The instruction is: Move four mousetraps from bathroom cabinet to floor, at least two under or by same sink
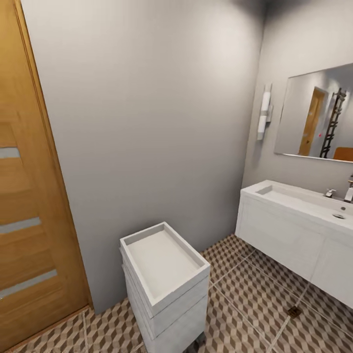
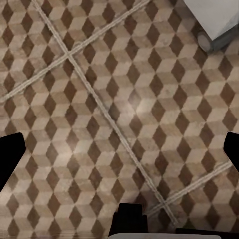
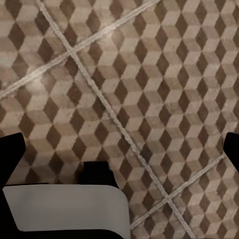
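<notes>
The mousetraps are out of view; the cabinet is the white drawer unit by the grey wall. The bathroom floor [image 1: 255, 304] of brown and beige cube-pattern tiles runs under the white bathroom sink [image 1: 304, 201], which sits on a white wall-hung vanity at the right. My left gripper [image 2: 119, 154] hangs open above bare floor tiles [image 2: 99, 99], its dark fingertips [image 2: 10, 159] far apart with nothing between them. My right gripper [image 3: 119, 149] is also open and empty over the tiles [image 3: 149, 74].
The small white drawer unit [image 1: 164, 274] with a tray top stands against the grey wall in the middle; its corner and a caster [image 2: 204, 40] show in the left wrist view. An orange-brown door [image 1: 24, 220] is at the left. A floor drain [image 1: 294, 311] lies below the vanity, and a mirror [image 1: 314, 117] hangs above the sink.
</notes>
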You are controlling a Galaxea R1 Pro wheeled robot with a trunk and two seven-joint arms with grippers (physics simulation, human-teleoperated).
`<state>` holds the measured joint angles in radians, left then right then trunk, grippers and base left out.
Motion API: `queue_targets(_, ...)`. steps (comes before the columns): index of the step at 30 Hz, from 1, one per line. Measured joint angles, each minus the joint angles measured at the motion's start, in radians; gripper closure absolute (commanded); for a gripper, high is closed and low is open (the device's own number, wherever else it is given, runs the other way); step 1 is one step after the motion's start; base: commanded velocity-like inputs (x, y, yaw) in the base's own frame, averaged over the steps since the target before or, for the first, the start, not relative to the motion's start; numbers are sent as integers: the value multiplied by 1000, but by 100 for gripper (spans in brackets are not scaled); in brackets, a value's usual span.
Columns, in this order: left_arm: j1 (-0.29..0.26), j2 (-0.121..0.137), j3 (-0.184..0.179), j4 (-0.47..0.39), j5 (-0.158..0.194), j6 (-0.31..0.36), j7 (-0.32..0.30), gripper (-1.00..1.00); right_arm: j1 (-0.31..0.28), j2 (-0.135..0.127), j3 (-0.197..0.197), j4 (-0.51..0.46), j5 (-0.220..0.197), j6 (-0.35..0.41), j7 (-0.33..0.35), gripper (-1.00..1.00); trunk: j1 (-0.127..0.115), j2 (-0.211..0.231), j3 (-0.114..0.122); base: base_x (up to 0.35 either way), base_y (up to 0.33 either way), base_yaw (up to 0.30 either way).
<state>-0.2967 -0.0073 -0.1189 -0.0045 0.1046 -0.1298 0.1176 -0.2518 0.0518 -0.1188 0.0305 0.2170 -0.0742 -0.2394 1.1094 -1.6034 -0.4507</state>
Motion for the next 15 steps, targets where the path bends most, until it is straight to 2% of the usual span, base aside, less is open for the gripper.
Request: queue_targets(15, 0, 0, 0, -1, 0, 0, 0, -100, 0, 0, 0, 0, -1, 0, 0, -100, 0, 0, 0, 0, 0, 286)
